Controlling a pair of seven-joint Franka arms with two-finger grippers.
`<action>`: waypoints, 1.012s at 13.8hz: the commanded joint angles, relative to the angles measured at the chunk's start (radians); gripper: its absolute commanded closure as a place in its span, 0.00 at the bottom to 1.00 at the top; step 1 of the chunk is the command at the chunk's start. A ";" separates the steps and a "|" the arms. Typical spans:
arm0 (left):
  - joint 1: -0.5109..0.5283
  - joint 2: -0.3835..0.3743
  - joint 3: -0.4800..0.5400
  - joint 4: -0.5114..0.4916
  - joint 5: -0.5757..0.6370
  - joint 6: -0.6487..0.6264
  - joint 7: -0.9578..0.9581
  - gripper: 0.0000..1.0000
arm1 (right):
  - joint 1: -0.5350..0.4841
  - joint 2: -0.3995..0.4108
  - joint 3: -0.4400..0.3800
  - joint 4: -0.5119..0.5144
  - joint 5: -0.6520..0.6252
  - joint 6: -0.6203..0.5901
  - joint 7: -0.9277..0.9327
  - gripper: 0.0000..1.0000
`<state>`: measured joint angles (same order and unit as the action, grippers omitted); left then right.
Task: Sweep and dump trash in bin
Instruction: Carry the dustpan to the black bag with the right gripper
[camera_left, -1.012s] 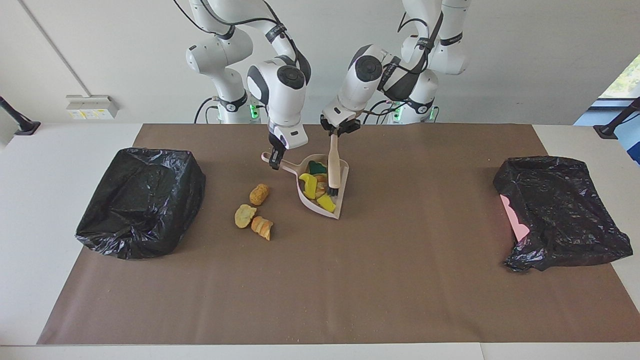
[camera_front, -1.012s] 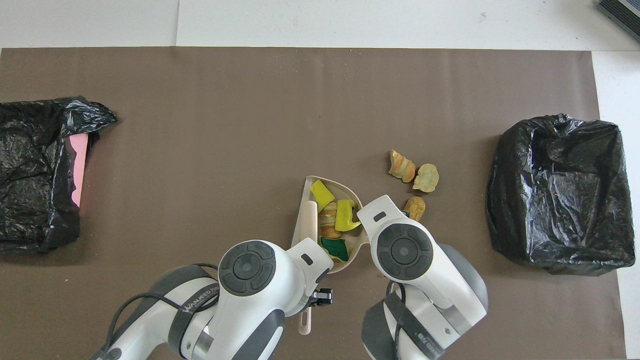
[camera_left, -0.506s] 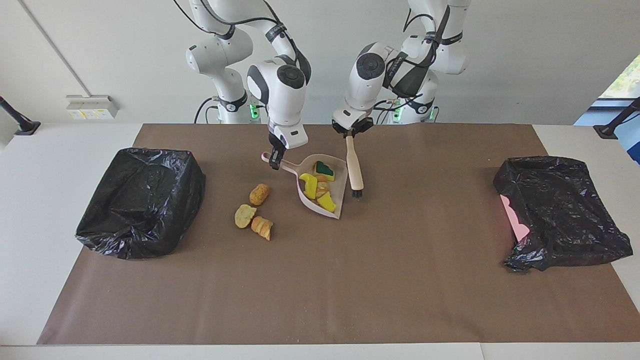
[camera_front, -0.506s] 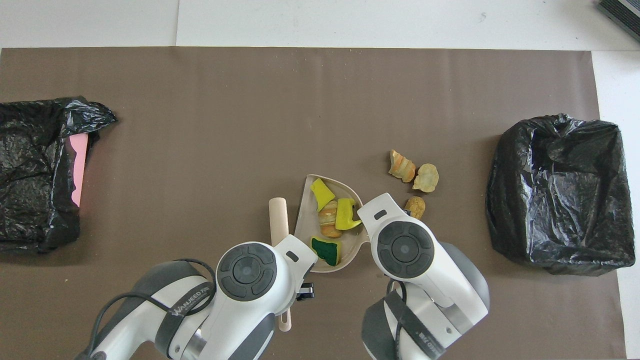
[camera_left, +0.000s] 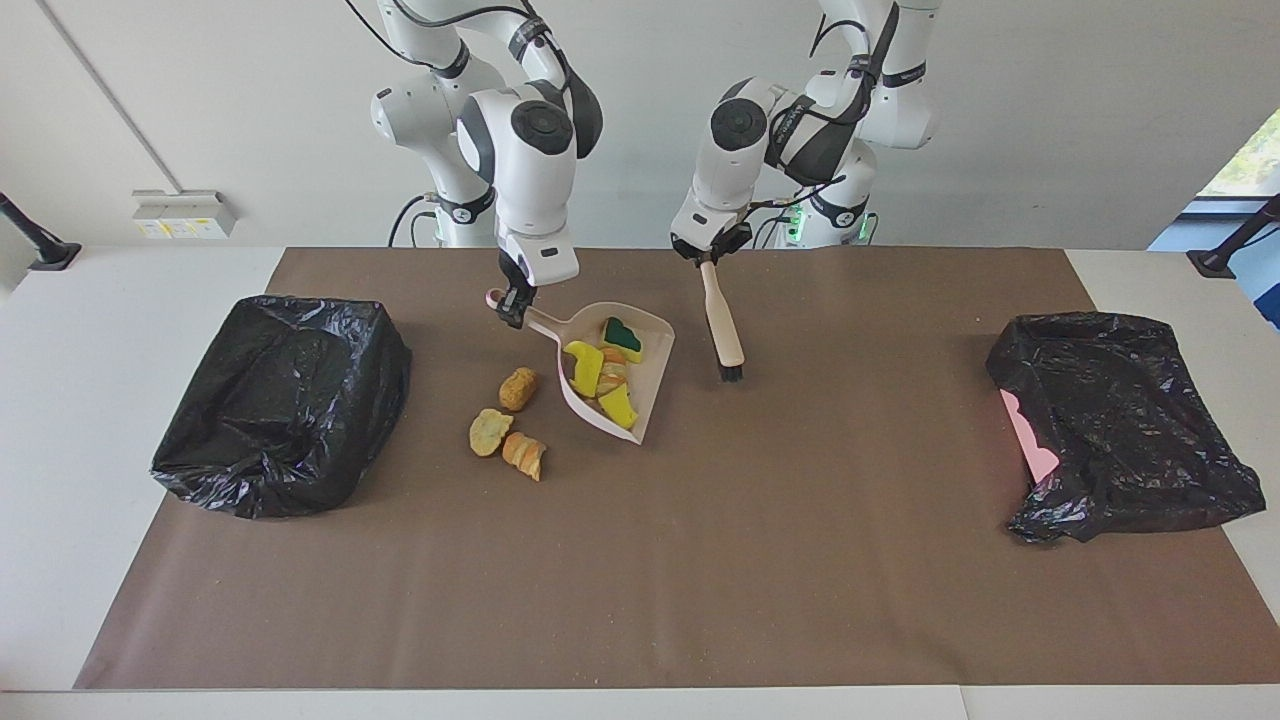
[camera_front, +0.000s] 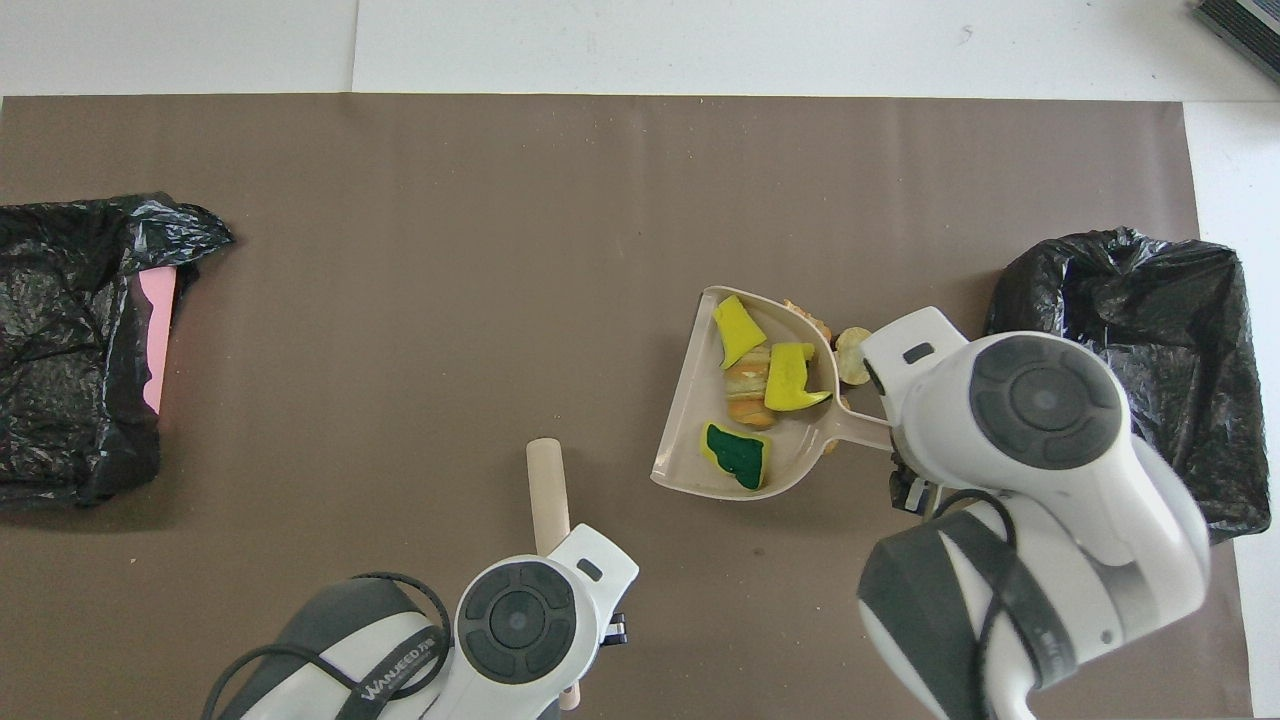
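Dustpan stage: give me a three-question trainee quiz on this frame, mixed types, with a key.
1. True or false: the dustpan is lifted off the mat.
2. How many trash pieces lie on the mat outside the dustpan?
3. Multiple choice: what does the left gripper hold? A) the dustpan handle B) the brush C) a bag

Key
1. True: the right gripper holds it by the handle, above the mat, with four pieces inside.
2. Three, brown bread-like pieces, toward the right arm's end, between the dustpan and the black bag.
3. B, brush bristles down, beside the dustpan.
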<state>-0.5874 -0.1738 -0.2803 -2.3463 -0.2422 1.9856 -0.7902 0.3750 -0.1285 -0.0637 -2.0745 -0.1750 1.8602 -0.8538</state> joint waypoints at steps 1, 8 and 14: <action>-0.109 -0.033 0.006 -0.056 -0.011 0.073 -0.097 1.00 | -0.186 -0.023 0.005 0.100 0.066 -0.088 -0.193 1.00; -0.368 -0.064 0.006 -0.188 -0.147 0.257 -0.213 1.00 | -0.612 -0.020 -0.004 0.180 0.065 -0.118 -0.499 1.00; -0.388 -0.069 0.007 -0.191 -0.151 0.262 -0.231 1.00 | -0.729 0.024 -0.030 0.188 -0.081 -0.001 -0.675 1.00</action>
<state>-0.9535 -0.2079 -0.2874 -2.5037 -0.3765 2.2247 -1.0084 -0.3198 -0.1461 -0.0909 -1.9061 -0.2308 1.8190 -1.4580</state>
